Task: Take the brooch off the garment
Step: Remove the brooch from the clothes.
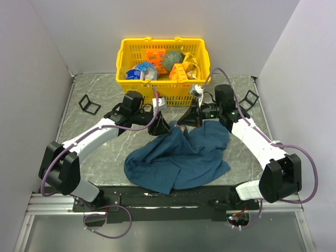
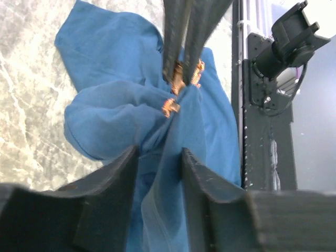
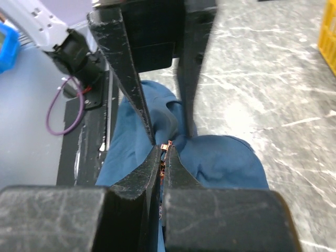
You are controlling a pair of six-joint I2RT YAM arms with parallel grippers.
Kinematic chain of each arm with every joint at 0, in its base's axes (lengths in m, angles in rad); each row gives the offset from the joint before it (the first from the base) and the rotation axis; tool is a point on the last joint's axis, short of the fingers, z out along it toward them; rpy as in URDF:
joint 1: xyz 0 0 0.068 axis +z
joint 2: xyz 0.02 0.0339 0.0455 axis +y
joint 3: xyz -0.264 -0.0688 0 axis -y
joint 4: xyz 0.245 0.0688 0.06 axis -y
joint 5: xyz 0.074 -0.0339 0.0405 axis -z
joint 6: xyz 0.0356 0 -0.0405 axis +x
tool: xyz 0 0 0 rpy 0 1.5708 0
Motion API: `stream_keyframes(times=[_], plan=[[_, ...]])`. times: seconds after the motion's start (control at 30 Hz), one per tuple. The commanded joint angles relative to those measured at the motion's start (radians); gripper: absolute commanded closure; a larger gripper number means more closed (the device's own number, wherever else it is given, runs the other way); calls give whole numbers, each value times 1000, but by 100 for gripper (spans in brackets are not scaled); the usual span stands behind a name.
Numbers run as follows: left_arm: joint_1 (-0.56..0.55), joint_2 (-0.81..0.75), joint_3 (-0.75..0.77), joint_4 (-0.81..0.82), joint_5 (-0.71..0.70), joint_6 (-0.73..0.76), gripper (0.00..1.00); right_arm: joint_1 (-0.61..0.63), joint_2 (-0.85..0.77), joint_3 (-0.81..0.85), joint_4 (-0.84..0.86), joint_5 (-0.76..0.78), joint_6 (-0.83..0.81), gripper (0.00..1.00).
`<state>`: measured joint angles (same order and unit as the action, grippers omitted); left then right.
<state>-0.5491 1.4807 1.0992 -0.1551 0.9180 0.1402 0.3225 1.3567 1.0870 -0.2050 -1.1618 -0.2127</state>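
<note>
On my left, the left gripper [image 2: 159, 157] is at the far edge of the blue garment [image 1: 178, 157]. Its jaws stand apart with a raised ridge of the cloth running up between them. From the wrist view I'd call that a straddle rather than a firm pinch, since the fingers are not closed down on the fold. Moving to the middle, the cloth is drawn up into a small peak above the table [image 1: 100, 152]. At its tip sits the brooch [image 2: 171, 106], a tiny orange-red glint against the blue. On the right, the right gripper [image 3: 164, 151] has its jaws closed tight on the brooch, fingertips meeting around it just beside the left gripper's fingers. As I read it, the reach and the grasp are done, but the brooch is not yet free. The fabric tents toward it, so I judge it is attached. What's left is to hold the cloth back on the left side, pull the brooch clear on the right, and set it aside.
</note>
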Motion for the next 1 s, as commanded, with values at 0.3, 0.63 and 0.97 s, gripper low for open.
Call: stream_keyframes(times=[0.3, 0.63, 0.97], plan=[[-77, -10, 71, -77, 19, 33, 88, 24, -15, 45, 87, 177, 81, 100], [-155, 21, 87, -52, 81, -14, 83, 64, 61, 139, 99, 197, 118, 100], [-190, 23, 97, -49, 85, -30, 65, 72, 45, 97, 145, 188, 138, 100]])
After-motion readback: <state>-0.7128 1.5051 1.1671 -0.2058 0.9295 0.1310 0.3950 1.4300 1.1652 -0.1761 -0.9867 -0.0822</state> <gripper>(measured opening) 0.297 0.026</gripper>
